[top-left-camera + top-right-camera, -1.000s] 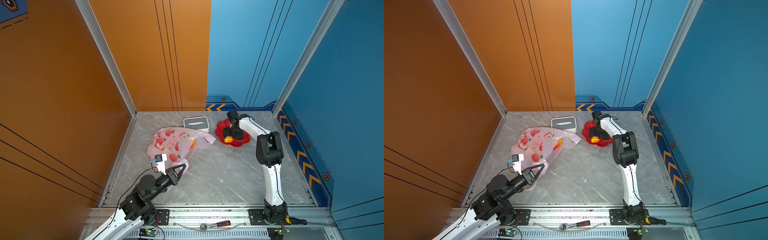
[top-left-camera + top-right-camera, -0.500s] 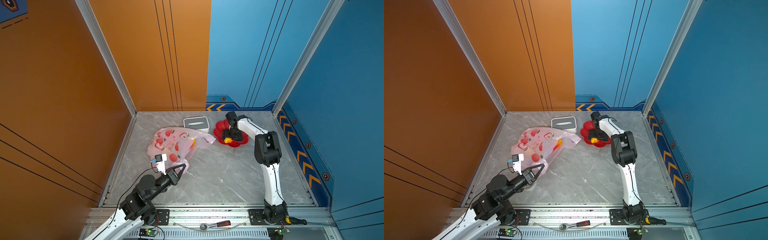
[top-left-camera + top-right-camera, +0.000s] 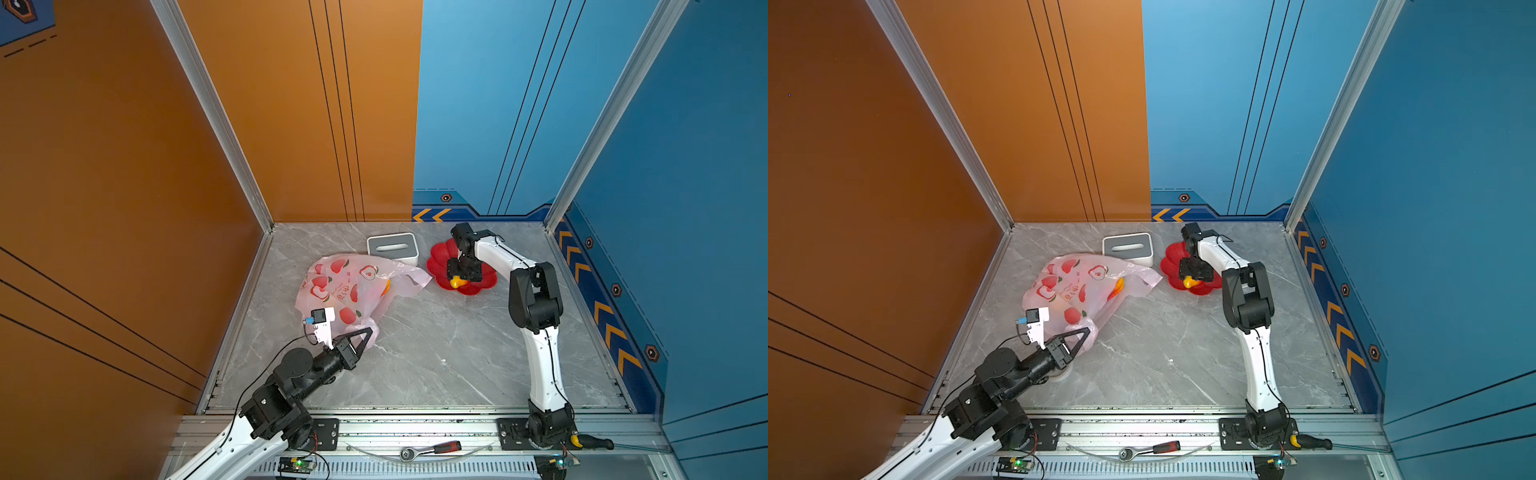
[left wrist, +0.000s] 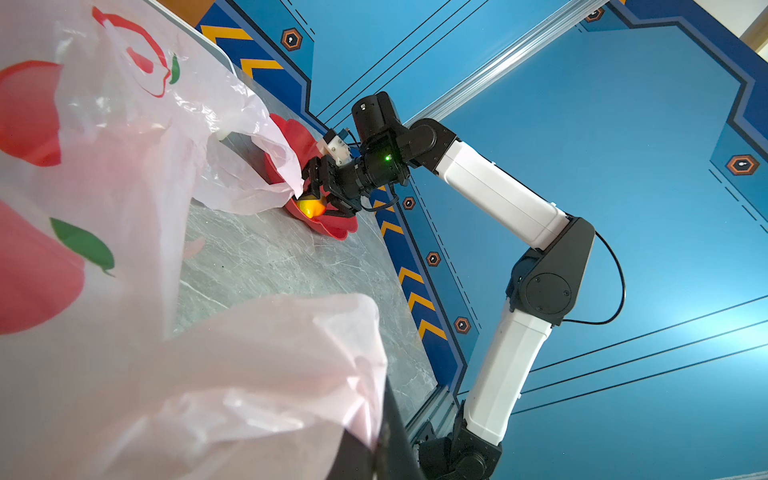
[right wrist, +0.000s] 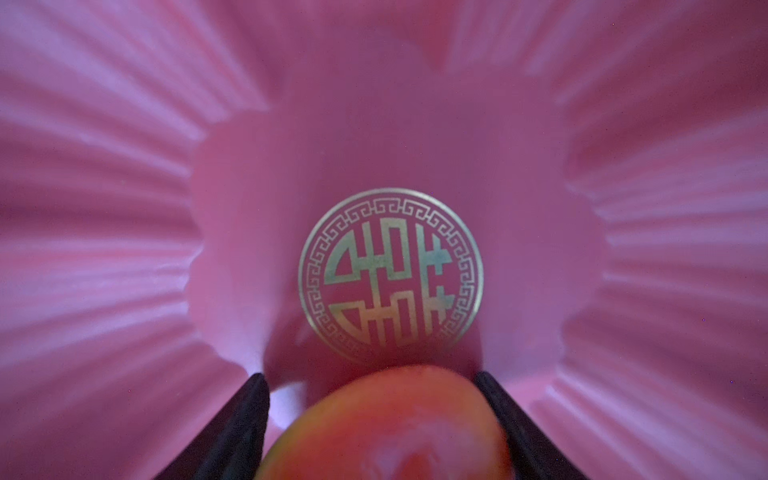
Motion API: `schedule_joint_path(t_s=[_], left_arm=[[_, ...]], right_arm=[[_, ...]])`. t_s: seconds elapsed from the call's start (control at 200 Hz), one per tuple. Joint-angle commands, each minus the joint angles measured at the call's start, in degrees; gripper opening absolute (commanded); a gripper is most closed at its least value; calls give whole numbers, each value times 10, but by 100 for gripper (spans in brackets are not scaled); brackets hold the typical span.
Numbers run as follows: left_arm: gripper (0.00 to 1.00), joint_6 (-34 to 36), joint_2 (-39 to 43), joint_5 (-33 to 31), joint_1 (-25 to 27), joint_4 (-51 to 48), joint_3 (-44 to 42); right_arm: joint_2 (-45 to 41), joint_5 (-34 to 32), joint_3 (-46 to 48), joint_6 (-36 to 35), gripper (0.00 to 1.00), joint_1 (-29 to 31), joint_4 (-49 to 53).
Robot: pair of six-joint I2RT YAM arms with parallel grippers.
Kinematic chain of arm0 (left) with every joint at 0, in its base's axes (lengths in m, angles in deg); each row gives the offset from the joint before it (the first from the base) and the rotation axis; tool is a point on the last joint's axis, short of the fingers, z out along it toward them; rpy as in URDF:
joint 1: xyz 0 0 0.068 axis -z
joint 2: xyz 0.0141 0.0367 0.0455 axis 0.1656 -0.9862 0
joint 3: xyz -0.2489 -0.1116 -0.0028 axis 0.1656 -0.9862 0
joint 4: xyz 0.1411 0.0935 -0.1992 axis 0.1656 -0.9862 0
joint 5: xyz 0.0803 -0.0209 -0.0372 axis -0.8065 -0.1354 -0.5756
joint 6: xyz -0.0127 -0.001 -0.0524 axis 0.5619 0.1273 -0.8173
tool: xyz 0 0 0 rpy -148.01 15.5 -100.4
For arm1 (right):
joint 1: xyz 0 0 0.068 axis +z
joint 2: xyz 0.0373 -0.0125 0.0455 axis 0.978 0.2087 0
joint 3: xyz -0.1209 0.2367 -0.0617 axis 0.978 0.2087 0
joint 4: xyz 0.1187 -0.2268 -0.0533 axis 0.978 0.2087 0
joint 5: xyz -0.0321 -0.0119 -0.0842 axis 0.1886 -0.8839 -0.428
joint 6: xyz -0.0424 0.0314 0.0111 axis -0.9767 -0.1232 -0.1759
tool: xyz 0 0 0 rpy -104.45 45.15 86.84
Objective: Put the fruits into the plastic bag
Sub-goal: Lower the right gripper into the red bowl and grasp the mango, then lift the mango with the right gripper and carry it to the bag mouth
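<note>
Right gripper (image 5: 369,375) straddles mango (image 5: 386,428) in red dish (image 5: 124,208).

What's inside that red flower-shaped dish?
One yellow-red fruit, between the fingers of the right hand, and a gold round emblem on the dish floor. The hand hides part of the dish, so more fruit may lie there.

Tissue box (image 3: 392,248), white-grey: near back edge of table (image 3: 436,353), middle. Red flower dish (image 3: 438,261): just right of it. Ratchet (image 3: 430,449): front rail (image 3: 415,430).
</note>
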Motion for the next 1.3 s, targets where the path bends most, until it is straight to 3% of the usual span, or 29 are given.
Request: schedule_joint_path(t_s=[0.0,0.14,0.426,0.656,1.046,1.181,1.297], left_arm=[[0,-2,9,-8,-2,9,-8],[0,-2,10,-8,-2,10,-9],[0,-3,10,-6,-2,16,-10],[0,-1,6,-6,-2,18,-7],[0,-3,1,-6,-2,25,-6],[0,-2,-3,-5,-2,31,-4],[0,-1,-6,-4,-2,32,-2]], right_arm=[[-33,12,-3,-3,73,-6,17],[-79,62,25,16,72,-24,-19],[-180,224,121,89,71,-81,-123],[-267,386,222,193,71,-116,-302],[-375,530,347,397,71,-112,-596],[-397,547,359,411,71,-86,-607],[-413,552,362,367,71,-45,-550]])
